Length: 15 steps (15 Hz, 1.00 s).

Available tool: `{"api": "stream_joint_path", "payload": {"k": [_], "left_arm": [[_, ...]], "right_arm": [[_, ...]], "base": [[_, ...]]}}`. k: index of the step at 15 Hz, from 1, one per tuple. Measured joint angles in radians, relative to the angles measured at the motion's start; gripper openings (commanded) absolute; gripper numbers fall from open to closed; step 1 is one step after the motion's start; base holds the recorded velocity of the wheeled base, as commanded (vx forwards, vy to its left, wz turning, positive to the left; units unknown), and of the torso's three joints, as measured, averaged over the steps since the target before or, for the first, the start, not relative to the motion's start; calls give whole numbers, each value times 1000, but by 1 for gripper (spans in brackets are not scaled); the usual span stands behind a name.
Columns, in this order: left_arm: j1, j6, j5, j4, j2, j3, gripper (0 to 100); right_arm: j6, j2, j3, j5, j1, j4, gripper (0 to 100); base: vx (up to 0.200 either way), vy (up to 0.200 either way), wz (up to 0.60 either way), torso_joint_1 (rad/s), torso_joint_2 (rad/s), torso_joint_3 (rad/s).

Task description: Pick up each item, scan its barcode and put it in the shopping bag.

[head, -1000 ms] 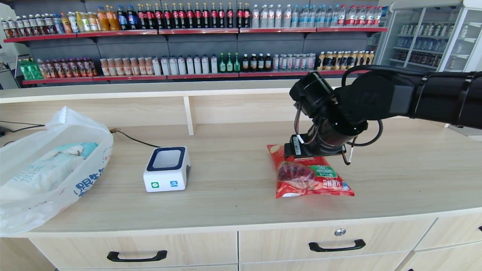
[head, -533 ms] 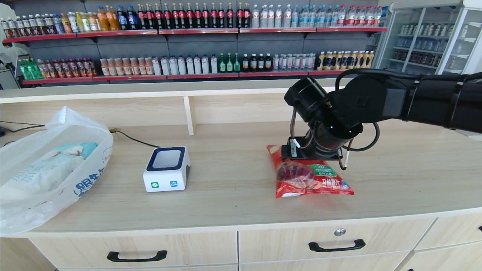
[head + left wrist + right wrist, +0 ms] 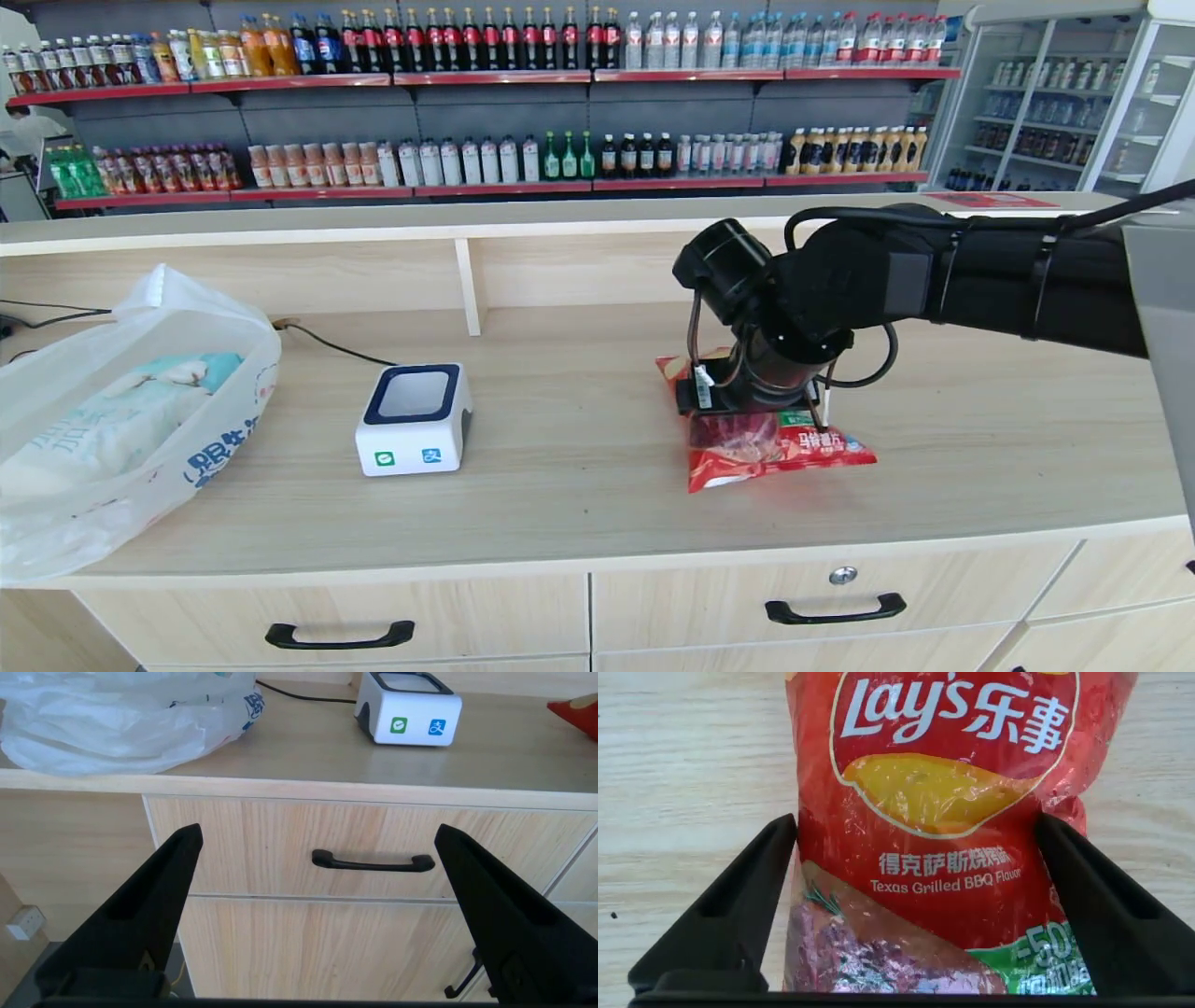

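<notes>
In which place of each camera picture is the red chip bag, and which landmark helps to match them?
Head view: red chip bag right of centre on the counter, under the right arm.
Left wrist view: its red corner at the edge, beyond the scanner.
Right wrist view: in the middle, between the fingers.
Shared landmark: the wooden counter.

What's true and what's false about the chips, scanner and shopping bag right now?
1. The chip bag lies on the counter. True.
2. The open right pincer straddles the chip bag. True.
3. The scanner sits inside the shopping bag. False: it stands on the counter, apart from it.
4. The shopping bag is empty. False: a pale packet lies inside.
5. The left pincer grips the chip bag. False: it is open, holding nothing.
</notes>
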Motion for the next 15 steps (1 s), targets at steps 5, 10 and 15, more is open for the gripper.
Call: {"api": "stream_joint_path", "payload": {"k": [5, 10, 15], "left_arm": [[0, 0, 0, 0, 0, 0, 100], [0, 0, 0, 0, 0, 0, 100], [0, 0, 0, 0, 0, 0, 100]], "right_arm": [[7, 40, -1, -30, 11, -3, 100], [45, 69, -2, -29, 11, -3, 100], [72, 78, -1, -28, 12, 0, 0]], "base": [[0, 0, 0, 0, 0, 0], [0, 0, 0, 0, 0, 0], [0, 0, 0, 0, 0, 0]]}}
